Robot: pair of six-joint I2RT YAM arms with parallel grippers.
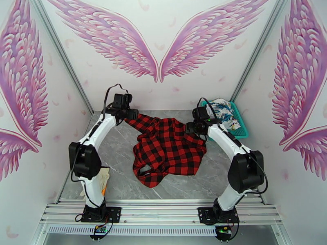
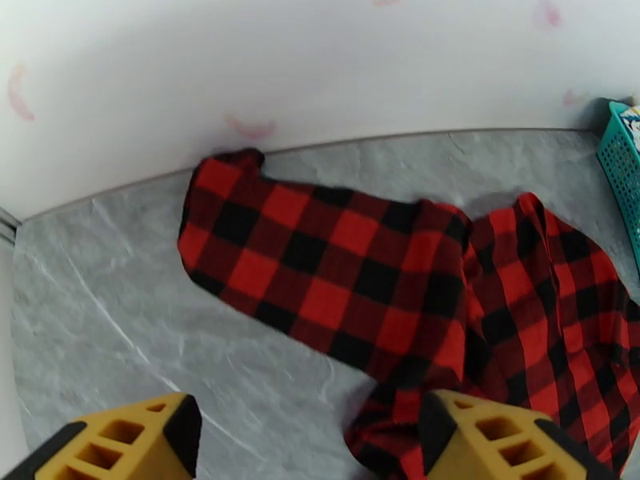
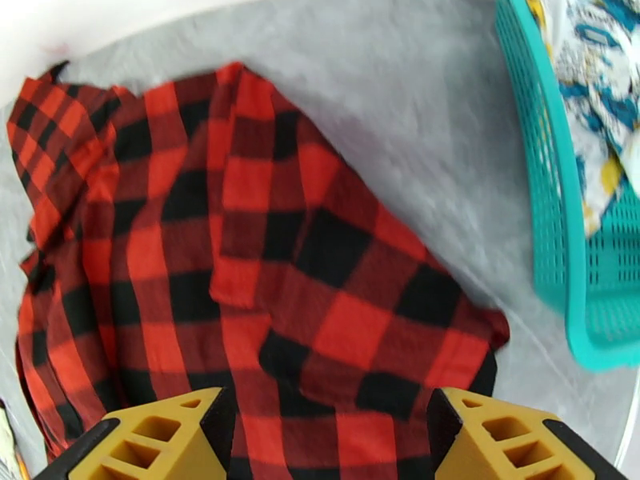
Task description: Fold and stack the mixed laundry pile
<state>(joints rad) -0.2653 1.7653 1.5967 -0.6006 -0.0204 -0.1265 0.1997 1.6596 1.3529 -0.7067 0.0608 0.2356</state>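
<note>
Currently: both end effectors apart, check shirt spread on bench

Top view first. The red-and-black buffalo-check shirt [image 1: 167, 150] lies rumpled in the middle of the grey bench [image 1: 118, 160]. One sleeve [image 1: 137, 119] runs out toward 11 o'clock, near the back wall.

The left end effector [image 2: 308, 442] hangs at that sleeve. Its yellow fingers [image 2: 120, 442] are wide apart and not clamped on anything, and the sleeve lies flat on the bench just ahead at 12 o'clock.

The right end effector [image 3: 328, 434] hangs over the shirt's 2 o'clock edge. Its fingers are also spread, with check cloth below and between them but not pinched. Can't tell whether the tips touch the fabric.

The white garment [image 1: 220, 111] with blue, yellow and teal print sits bunched inside the teal mesh basket [image 1: 242, 129] at the bench's 2 o'clock corner, apart from the shirt.

A beige cloth [image 1: 104, 176] lies at 8 o'clock, beside the left arm's base and well apart from both garments.
</note>
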